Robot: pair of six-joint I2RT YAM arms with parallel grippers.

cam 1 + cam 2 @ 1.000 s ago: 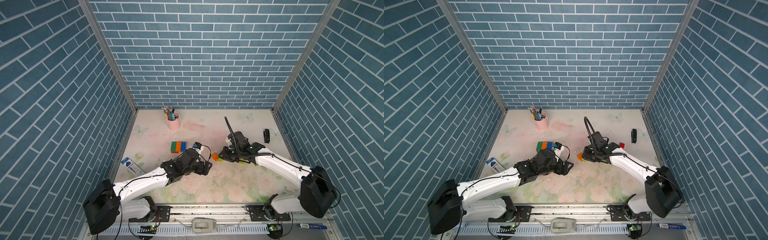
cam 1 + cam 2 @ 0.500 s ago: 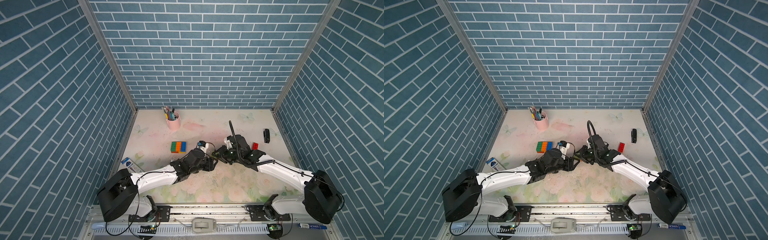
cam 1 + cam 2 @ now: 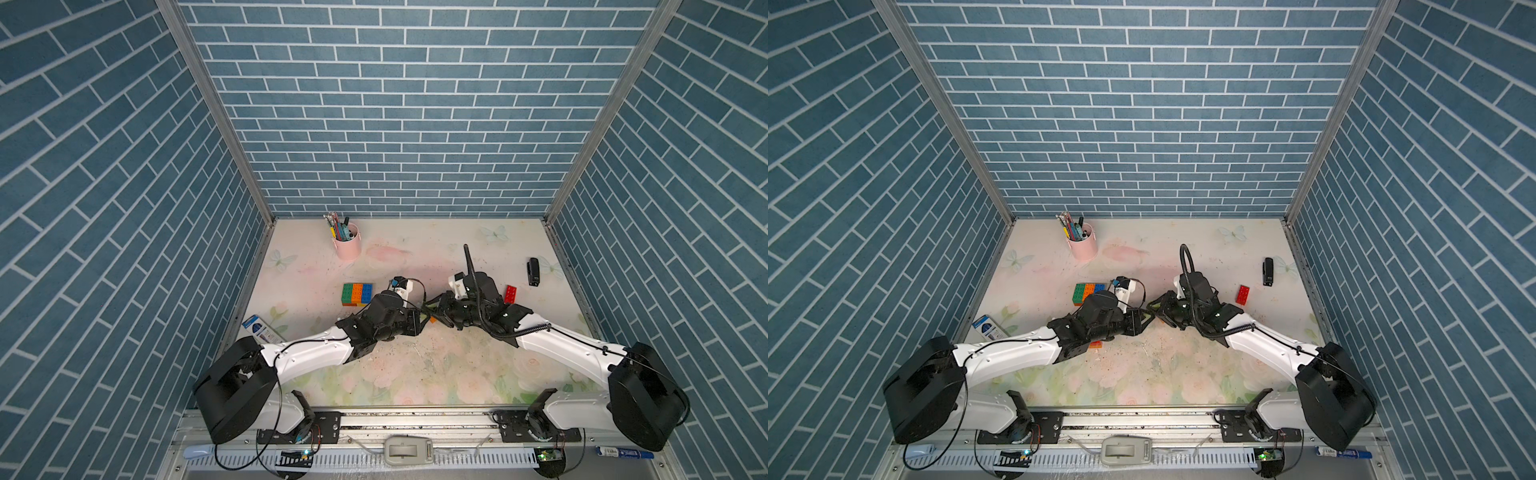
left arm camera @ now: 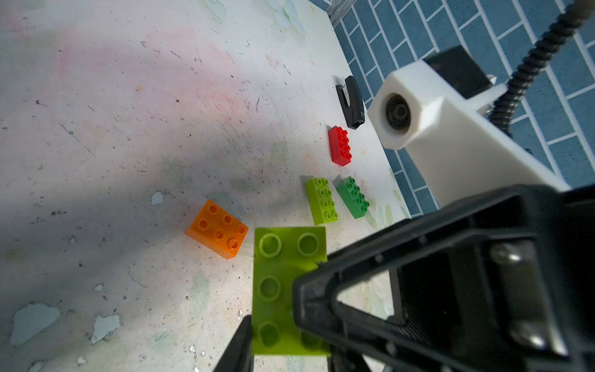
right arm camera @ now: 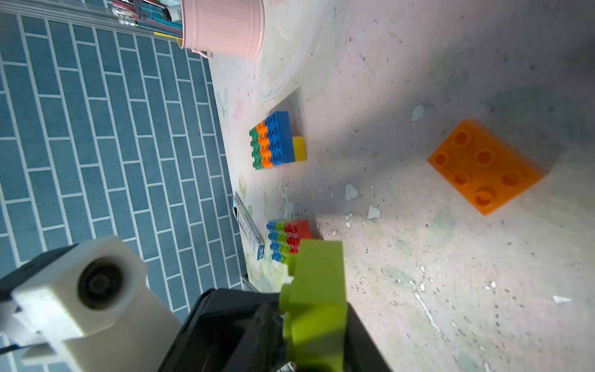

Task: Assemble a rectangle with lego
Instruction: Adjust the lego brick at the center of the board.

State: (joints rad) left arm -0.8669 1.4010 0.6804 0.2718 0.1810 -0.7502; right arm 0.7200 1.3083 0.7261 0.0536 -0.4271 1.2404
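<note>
Here, over the middle of the flowery counter (image 3: 415, 374), the 2 hands meet tip to tip. The left hand (image 4: 286, 344) is clamped on a lime brick (image 4: 283, 283), held above the counter. The right hand (image 3: 1158, 311) grips it too. 1 orange brick (image 4: 217, 228) lies on the counter nearby.

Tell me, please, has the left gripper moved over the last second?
Yes. In a top view the left gripper has shifted toward the back wall and rightward, up to the loose orange brick.
</note>
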